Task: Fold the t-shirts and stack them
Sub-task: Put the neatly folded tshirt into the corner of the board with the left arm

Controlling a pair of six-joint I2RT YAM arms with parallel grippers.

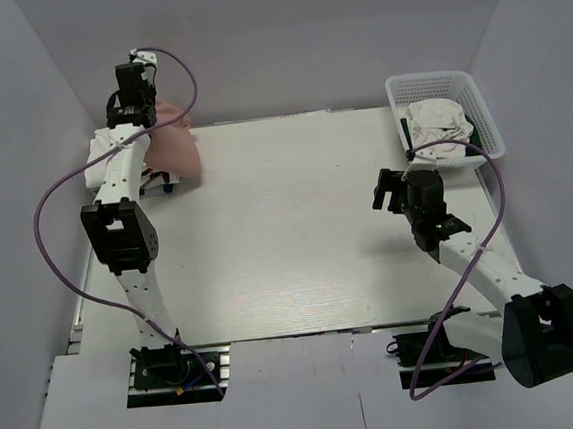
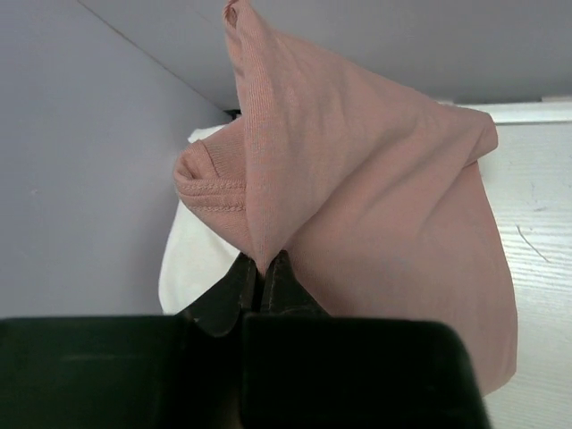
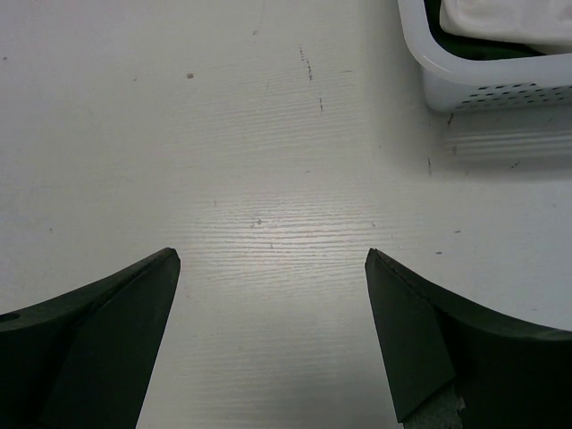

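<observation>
While my left end effector (image 2: 262, 266) pinches a fold of the pink t-shirt (image 2: 375, 214), lifted at the far left corner of the tabletop (image 1: 287, 224), my right end effector (image 3: 271, 259) hangs spread wide, holding nothing, near the basket (image 3: 487, 89).

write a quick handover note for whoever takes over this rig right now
Left claw: shut on the pink t-shirt, which hangs bunched at the far-left corner, above the folded white cloth there.
Right claw: open, holding nothing, over bare table beside the mesh basket.
The basket holds a crumpled white t-shirt.
Done: apparently the white pile at far left.
Left: set the pink t-shirt on that pile (cannot tell if it is neatly folded), then fold and stack the basket's shirt.
</observation>
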